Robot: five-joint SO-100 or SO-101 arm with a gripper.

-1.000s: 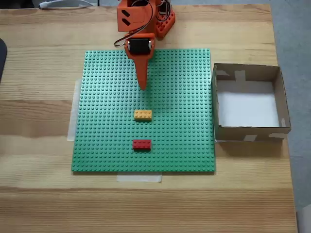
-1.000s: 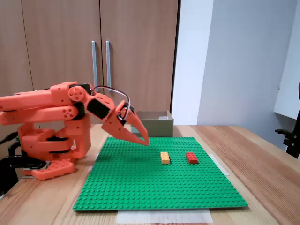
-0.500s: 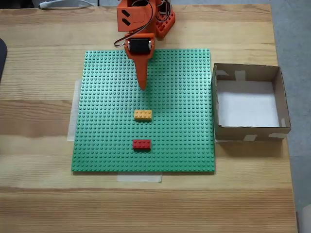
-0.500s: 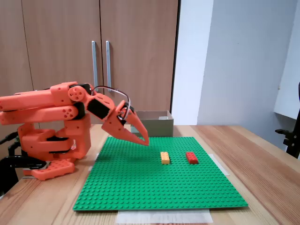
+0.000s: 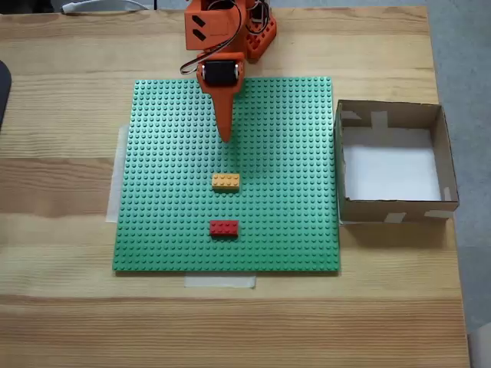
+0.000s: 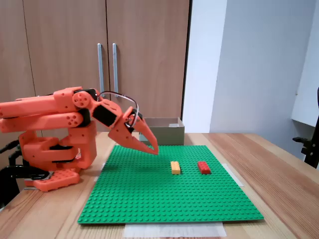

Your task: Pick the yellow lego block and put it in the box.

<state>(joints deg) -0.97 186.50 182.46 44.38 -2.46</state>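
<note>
Evidently the green studded plate [image 5: 225,173] is taped to the table so the bricks sit still, and the yellow brick [image 5: 225,182] lies just ahead of the gripper [image 5: 225,138], the red brick [image 5: 224,228] beyond it. The fingers are pressed together, holding nothing, raised above the plate; the box [image 5: 391,211] stands well off to its side.

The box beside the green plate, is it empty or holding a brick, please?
Empty: the box shows only its bare white bottom; the yellow lego block lies outside.
</note>
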